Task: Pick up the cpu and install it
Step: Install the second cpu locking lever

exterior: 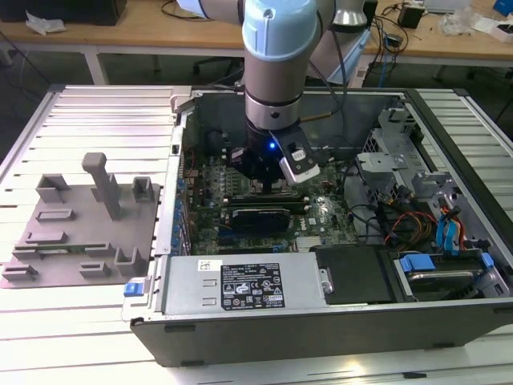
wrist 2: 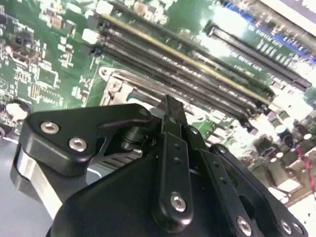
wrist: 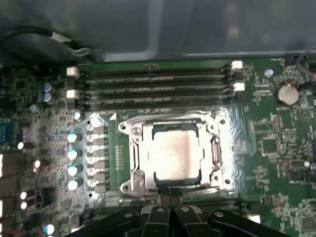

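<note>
Fingers pressed together and empty, the gripper [wrist: 170, 195] is hovering just beside the socket frame [wrist: 174, 154] where the cpu [wrist: 177, 155] is already sitting seated.

Even overhead light in the exterior view, white glare blowing out the circuit board [wrist 2: 276, 123] in the second wrist view, both wrist views soft and blurred

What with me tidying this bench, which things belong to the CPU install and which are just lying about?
Job in hand: pale silvery square cpu, lying inside the metal socket frame on the green motherboard; black gripper close by the frame's edge.

Lying about: grey plastic fixture tray with posts; grey metal power supply box; round silver coin battery.
</note>
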### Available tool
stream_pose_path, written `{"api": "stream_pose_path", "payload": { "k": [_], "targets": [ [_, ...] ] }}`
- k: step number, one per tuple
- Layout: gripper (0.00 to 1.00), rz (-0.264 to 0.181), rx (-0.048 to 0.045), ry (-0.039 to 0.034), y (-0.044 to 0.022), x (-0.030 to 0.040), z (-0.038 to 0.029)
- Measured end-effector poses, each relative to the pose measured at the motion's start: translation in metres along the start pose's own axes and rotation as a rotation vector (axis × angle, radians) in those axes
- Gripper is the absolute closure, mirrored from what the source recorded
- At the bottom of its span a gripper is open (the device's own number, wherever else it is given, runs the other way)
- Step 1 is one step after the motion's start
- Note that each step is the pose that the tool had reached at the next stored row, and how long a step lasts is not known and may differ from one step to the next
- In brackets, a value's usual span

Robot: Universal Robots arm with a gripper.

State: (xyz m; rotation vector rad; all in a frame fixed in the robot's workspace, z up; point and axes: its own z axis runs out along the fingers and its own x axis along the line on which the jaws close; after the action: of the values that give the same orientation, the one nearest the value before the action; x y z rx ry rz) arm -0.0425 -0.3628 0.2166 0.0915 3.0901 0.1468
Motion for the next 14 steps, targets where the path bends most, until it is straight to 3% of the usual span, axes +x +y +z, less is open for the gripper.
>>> {"api": "stream_pose_path", "payload": {
  "k": [1, 7, 9, 13, 14],
  "targets": [
    [0.89, 0.000, 0.0074, -0.0004, 0.0052, 0.0002, 0.0005],
    [0.89, -0.001, 0.0217, -0.0013, 0.0234, 0.0010, -0.0045],
    [0.89, -0.002, 0.0292, -0.0016, 0.0267, 0.0010, -0.0098],
    [0.89, -0.003, 0.0596, -0.0033, 0.0311, 0.0002, -0.0311],
    [0.89, -0.003, 0.0640, -0.0035, 0.0314, 0.0001, -0.0333]
  ]
}}
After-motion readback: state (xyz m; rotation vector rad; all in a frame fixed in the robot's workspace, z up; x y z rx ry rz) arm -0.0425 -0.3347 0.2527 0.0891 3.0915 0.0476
